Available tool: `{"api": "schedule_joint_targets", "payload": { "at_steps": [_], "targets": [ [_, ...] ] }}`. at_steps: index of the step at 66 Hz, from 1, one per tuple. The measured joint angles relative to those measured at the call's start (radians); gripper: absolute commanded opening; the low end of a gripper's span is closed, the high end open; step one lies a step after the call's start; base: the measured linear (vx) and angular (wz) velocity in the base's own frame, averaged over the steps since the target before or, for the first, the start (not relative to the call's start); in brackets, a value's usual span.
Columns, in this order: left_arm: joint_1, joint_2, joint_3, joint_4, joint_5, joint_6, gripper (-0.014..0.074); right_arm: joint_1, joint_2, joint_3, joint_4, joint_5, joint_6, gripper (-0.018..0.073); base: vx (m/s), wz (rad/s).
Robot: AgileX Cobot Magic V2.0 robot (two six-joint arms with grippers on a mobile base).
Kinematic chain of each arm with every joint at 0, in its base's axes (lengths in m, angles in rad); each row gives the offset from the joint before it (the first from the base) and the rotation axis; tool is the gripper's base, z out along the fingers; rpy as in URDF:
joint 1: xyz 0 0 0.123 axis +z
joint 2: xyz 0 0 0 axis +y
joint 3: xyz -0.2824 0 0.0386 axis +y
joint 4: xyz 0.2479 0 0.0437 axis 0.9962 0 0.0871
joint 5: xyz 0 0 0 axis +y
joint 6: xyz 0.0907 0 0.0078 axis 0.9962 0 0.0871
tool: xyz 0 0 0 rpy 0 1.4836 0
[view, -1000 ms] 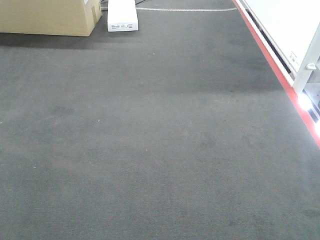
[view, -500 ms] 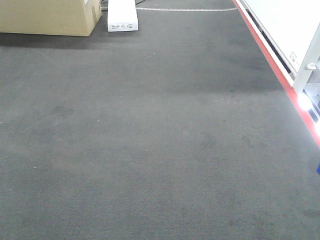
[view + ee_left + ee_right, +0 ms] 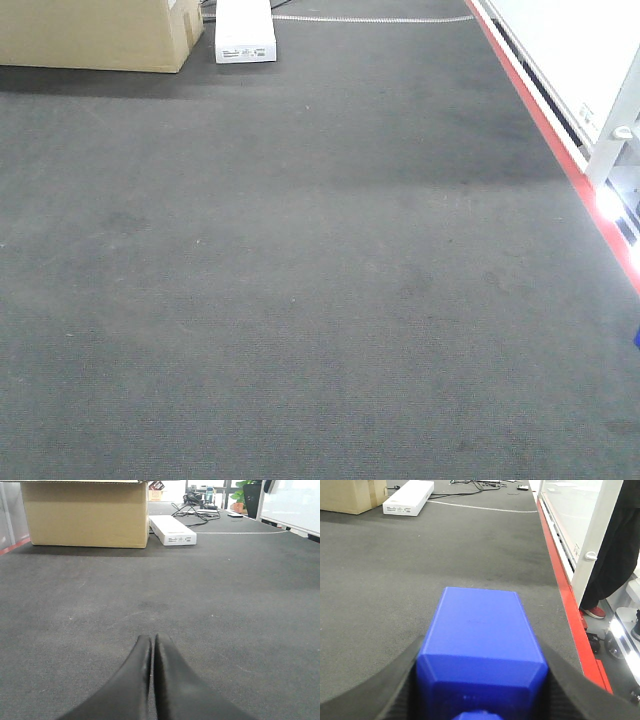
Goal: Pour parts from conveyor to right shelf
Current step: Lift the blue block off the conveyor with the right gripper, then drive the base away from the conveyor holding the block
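Observation:
In the right wrist view a glossy blue part (image 3: 477, 620) fills the space between my black fingers, and my right gripper (image 3: 482, 652) is shut on it above the conveyor (image 3: 395, 570). A raised stud shows on the block's near face at the bottom edge of that view. The front view shows neither arm, only a sliver of blue (image 3: 636, 340) at its right edge beside the red strip (image 3: 545, 120). My left gripper (image 3: 151, 642) is shut and holds nothing, its fingers pressed together low over the dark grey belt (image 3: 225, 605). The right shelf is out of view.
A cardboard box (image 3: 95, 35) and a flat white box (image 3: 245, 32) sit at the belt's far left end, with cables behind them. A white panel in a metal frame (image 3: 570, 50) runs along the red edge. A person's dark-trousered legs (image 3: 615, 555) stand beyond it.
A sliver of blue has come into the front view at its right edge. The belt and the boxes have not moved.

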Motion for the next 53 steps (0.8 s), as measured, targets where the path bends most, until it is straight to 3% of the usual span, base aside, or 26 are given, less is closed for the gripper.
{"api": "schedule_joint_targets", "payload": {
  "at_steps": [53],
  "targets": [
    [0.0,0.0,0.0,0.0,0.0,0.0,-0.0006,0.0,0.0,0.0,0.0,0.0,0.0,-0.0006,-0.03,-0.01]
  ]
}}
